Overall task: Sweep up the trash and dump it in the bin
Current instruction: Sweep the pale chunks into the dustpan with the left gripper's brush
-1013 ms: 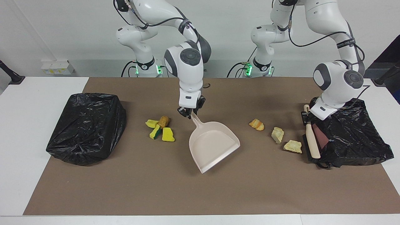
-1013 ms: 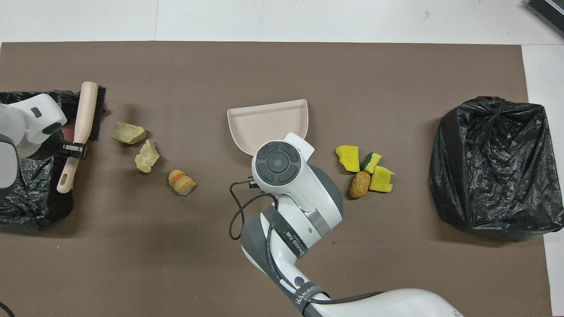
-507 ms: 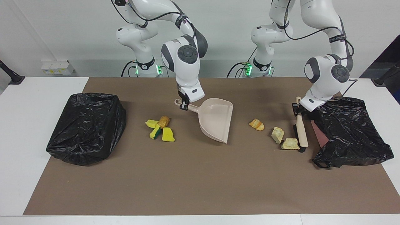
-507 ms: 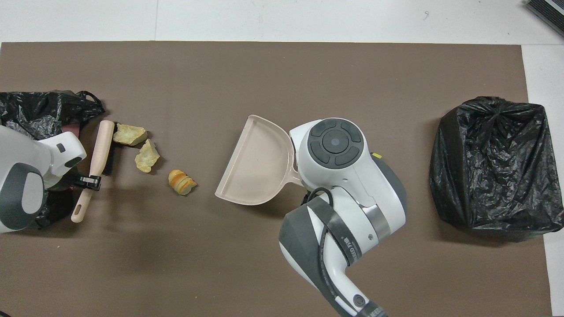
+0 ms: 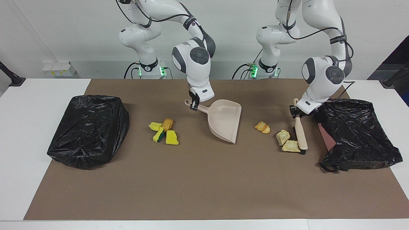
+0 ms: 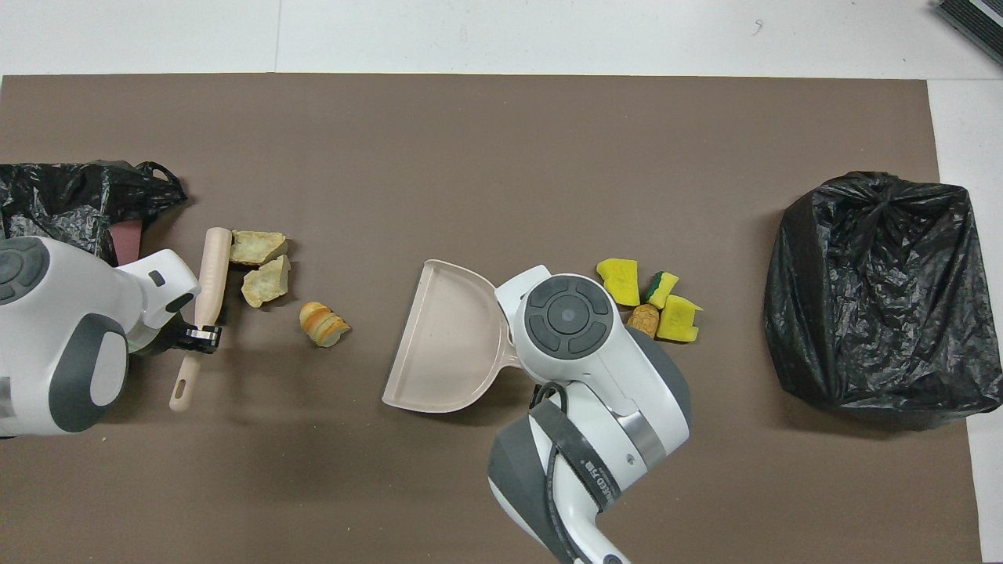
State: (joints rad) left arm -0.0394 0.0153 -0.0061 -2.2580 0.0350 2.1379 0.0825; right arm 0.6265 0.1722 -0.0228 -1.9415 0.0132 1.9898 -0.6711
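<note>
Brush (image 5: 300,134) slid in, now touching two pale chunks (image 5: 287,141). Left gripper (image 5: 295,112) clamped on brush handle. Right gripper (image 5: 193,105) clamped on dustpan (image 5: 224,123) handle. Orange chunk (image 5: 262,127) just beside dustpan mouth; yellow sponge pile (image 5: 164,131) beside dustpan handle.

White arms, grey joint caps, black cables, black labelled wrist bands, green base lights, black claws.
</note>
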